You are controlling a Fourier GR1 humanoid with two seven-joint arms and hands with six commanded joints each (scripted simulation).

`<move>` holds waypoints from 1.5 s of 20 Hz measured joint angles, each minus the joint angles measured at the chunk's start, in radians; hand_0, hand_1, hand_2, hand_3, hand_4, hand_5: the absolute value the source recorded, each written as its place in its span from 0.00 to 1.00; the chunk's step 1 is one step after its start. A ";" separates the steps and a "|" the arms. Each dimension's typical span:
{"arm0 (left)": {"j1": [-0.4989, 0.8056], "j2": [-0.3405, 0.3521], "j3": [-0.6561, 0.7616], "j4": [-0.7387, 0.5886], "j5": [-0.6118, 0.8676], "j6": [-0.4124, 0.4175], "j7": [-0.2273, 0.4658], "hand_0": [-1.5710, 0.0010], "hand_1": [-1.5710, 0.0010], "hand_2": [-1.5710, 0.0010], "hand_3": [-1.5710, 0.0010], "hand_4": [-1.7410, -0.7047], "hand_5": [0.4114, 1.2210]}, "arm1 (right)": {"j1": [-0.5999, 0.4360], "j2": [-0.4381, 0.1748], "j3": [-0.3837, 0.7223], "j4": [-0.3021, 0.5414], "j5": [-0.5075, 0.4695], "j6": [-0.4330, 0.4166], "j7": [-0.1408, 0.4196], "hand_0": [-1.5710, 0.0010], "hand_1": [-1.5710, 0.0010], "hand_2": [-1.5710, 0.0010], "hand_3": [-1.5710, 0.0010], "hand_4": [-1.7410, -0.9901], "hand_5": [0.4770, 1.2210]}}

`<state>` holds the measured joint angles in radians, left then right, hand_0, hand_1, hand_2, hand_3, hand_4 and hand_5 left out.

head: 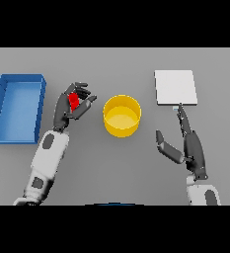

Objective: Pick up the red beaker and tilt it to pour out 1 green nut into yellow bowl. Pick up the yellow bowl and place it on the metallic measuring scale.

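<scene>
Nearest us, the right hand (191,148) rests open, fingers straight. We see the left hand (72,105) curled round the red beaker (74,101), beside the yellow bowl (122,115) at the surface's middle.

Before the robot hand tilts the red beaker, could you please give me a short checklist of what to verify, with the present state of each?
1. Left robot hand curled round the red beaker: ok.
2. Beaker over the yellow bowl: not ok, it is to the bowl's left.
3. Green nut inside beaker: cannot tell.
4. Right robot hand open, apart from the bowl: ok.
5. Metallic measuring scale bare on top: ok.
</scene>
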<state>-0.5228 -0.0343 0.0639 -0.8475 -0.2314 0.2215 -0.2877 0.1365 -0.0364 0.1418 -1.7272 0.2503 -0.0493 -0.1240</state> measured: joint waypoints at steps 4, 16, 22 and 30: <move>-0.022 -0.009 0.019 0.046 0.012 -0.009 -0.093 0.17 0.16 0.16 0.23 0.13 0.87 | -0.002 0.009 -0.002 0.005 -0.007 -0.003 0.004 1.00 1.00 1.00 1.00 0.68 0.28; -0.050 0.080 -0.081 -0.133 -0.118 -0.033 0.057 0.01 0.01 0.01 0.02 0.01 0.90 | -0.015 0.004 0.010 0.030 0.062 -0.042 -0.014 1.00 1.00 1.00 1.00 0.85 0.24; -0.078 0.177 -0.247 -0.205 -0.297 -0.105 0.174 0.01 0.01 0.01 0.01 0.01 0.88 | -0.020 -0.019 -0.002 0.015 0.035 -0.015 -0.017 1.00 1.00 1.00 1.00 0.86 0.25; -0.225 0.276 -0.468 -0.199 -0.530 -0.248 0.272 0.00 0.00 0.00 0.00 0.00 0.96 | -0.026 -0.005 0.013 0.008 0.055 -0.024 -0.010 1.00 1.00 1.00 1.00 0.92 0.29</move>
<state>-0.7482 0.2412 -0.4036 -1.0467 -0.7618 -0.0270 -0.0162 0.1108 -0.0417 0.1549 -1.7194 0.3053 -0.0735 -0.1340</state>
